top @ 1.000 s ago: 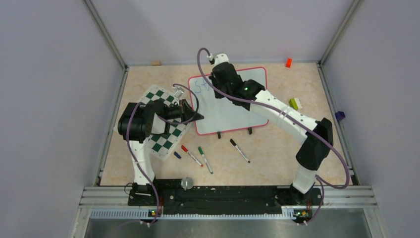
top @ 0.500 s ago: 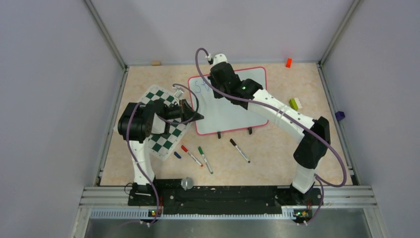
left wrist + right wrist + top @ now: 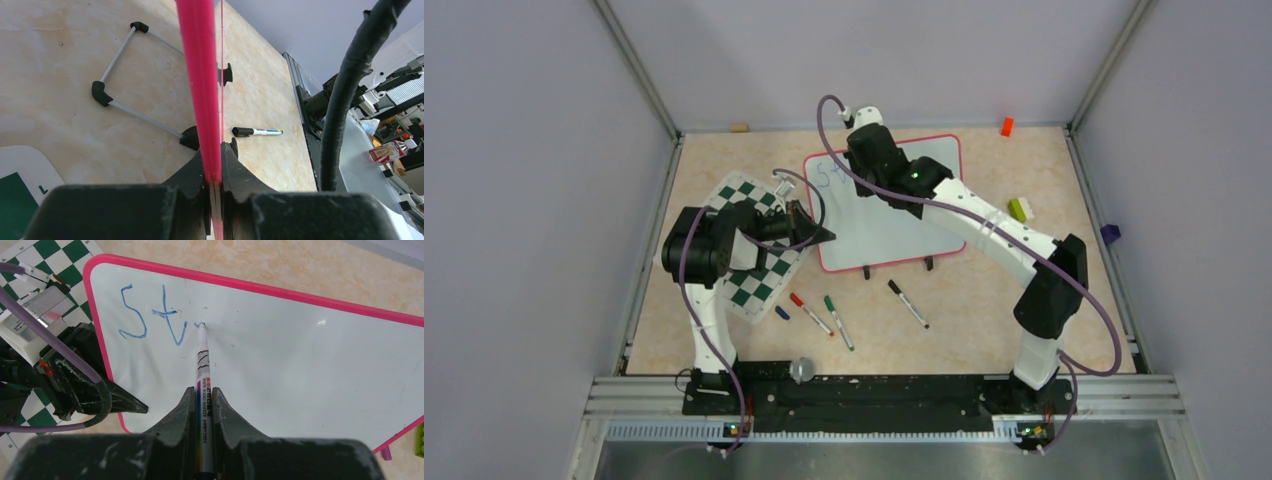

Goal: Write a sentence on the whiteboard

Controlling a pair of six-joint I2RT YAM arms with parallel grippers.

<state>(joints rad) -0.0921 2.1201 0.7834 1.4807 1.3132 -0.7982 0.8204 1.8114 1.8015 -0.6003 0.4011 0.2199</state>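
The whiteboard (image 3: 889, 225) has a pink frame and lies tilted on the table. My left gripper (image 3: 824, 235) is shut on its left edge, and the pink frame (image 3: 197, 75) runs between the fingers (image 3: 213, 150). My right gripper (image 3: 864, 150) is shut on a whiteboard marker (image 3: 202, 370). The marker tip (image 3: 201, 325) touches the board (image 3: 300, 365) just right of the blue letters "St" (image 3: 150, 315), where a short blue stroke starts. These letters also show in the top view (image 3: 829, 175), partly hidden by the right arm.
A green-and-white chessboard mat (image 3: 759, 275) lies under the left arm. Red (image 3: 810, 313), green (image 3: 838, 322) and black (image 3: 908, 303) markers and a blue cap (image 3: 782, 312) lie near the front. Small blocks sit at the far right (image 3: 1006, 126) (image 3: 1020, 208). The board's wire stand (image 3: 135, 95) shows underneath.
The right arm has shifted slightly, moving the marker tip a little on the board past the "St". The left arm and the whiteboard have not moved.
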